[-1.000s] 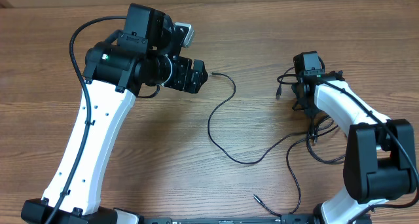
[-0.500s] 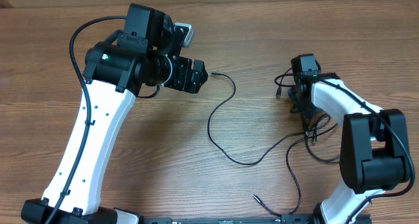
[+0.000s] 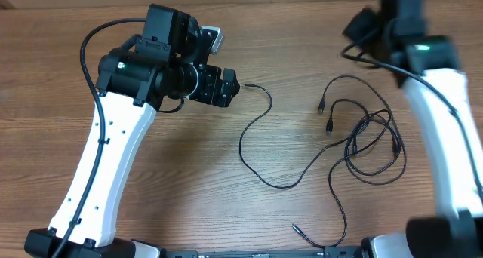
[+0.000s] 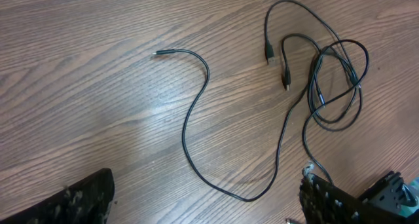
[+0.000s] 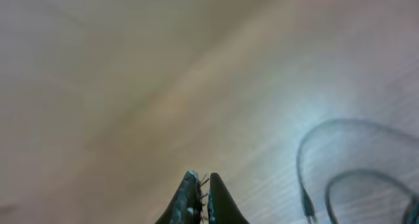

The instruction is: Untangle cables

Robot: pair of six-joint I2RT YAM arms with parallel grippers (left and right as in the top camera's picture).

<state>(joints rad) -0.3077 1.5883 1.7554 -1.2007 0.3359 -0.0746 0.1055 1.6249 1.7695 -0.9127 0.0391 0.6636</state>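
The cables lie flat on the wooden table. One long black strand runs from a plug near my left gripper down and right into a tangle of loops. Two plug ends poke out left of the tangle. In the left wrist view the strand and tangle lie ahead of my left gripper, which stands wide open and holds nothing. My right gripper is raised at the far right, blurred. Its fingers are pressed together with no cable seen between them.
Another plug end lies near the table's front edge. The left arm's white link slants across the left side. The right arm runs along the right edge. A blurred loop of cable shows at the lower right of the right wrist view.
My right gripper has shut and swung up and away from the tangle toward the table's far right, leaving the loops uncovered on the table. The left arm has not moved.
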